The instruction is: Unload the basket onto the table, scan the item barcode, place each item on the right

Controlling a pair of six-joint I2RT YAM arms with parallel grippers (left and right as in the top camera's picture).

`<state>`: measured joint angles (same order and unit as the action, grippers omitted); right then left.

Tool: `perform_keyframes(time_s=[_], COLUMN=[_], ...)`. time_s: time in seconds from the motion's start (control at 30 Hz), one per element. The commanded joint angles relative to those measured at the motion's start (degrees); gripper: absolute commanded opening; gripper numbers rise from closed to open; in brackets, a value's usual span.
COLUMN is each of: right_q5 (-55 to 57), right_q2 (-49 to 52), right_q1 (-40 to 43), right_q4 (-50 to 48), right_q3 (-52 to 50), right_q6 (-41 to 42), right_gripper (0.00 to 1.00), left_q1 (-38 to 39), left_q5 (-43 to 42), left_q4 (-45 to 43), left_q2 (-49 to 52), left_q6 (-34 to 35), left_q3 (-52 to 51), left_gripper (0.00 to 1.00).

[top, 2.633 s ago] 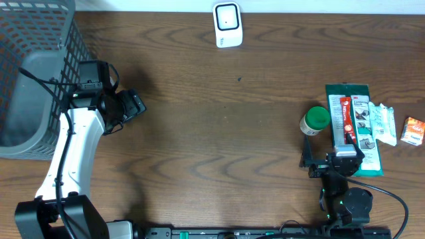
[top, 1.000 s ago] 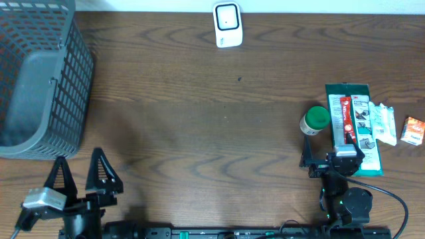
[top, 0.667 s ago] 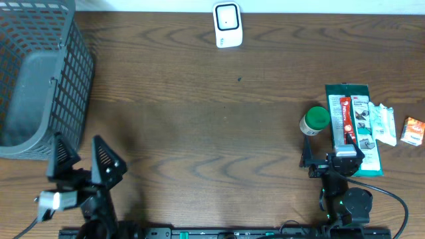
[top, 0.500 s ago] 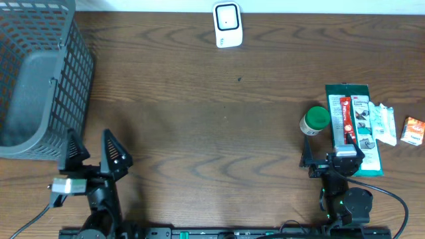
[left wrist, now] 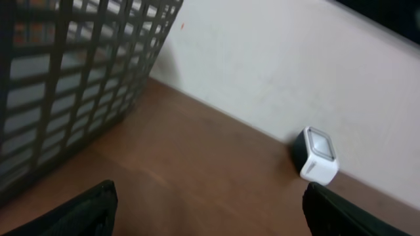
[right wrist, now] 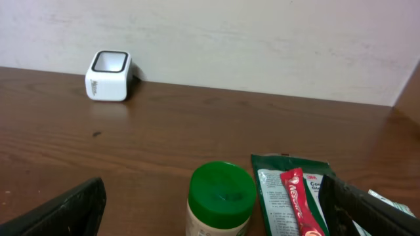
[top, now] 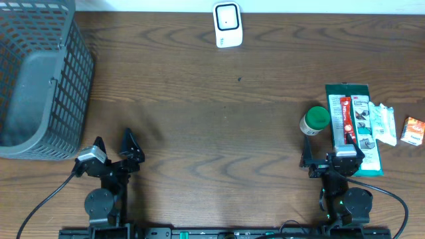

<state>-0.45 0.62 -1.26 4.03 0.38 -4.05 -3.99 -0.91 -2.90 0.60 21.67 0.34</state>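
The white scanner box (top: 228,24) stands at the table's far edge, also seen as the scanner box (left wrist: 317,155) from the left wrist and the scanner box (right wrist: 108,75) from the right wrist. The items lie at the right: a green-lidded jar (top: 315,121), a green pouch (top: 357,156) with a red packet (top: 347,119) on it, white packets (top: 383,124) and an orange packet (top: 414,131). My right gripper (top: 332,158) is open at the front edge, just short of the jar (right wrist: 221,196), holding nothing. My left gripper (top: 114,149) is open and empty at the front left.
A grey mesh basket (top: 36,79) fills the far left corner; its wall (left wrist: 65,85) looms left of the left gripper. A pale wall runs behind the table's far edge.
My left arm has drawn back from beside the basket to the front left edge of the table, jaws staying open. The right arm and the items have not moved.
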Motion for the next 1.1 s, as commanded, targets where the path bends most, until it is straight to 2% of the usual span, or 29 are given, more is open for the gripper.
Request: perform_keyframes(time_s=[0.0, 0.07, 1.07], right_q5=[0.3, 0.3, 0.3], right_q2=[-0.3, -0.3, -0.3], right_q1=[0.9, 0.9, 0.9], right_q4=[0.2, 0.2, 0.2], right_q3=[-0.1, -0.1, -0.1], right_q6=[-0.7, -0.7, -0.7], right_gripper=[0.99, 0.99, 0.99], left_q1=[0.2, 0.2, 0.2], left_q5=[0.5, 0.5, 0.5], left_q4=[4.5, 7.1, 7.0], left_q2=[-0.5, -0.5, -0.4], left_q6=[-3.9, -3.9, -3.9], left_q3=[-0.1, -0.1, -0.1], left_gripper=[0.88, 0.88, 0.88])
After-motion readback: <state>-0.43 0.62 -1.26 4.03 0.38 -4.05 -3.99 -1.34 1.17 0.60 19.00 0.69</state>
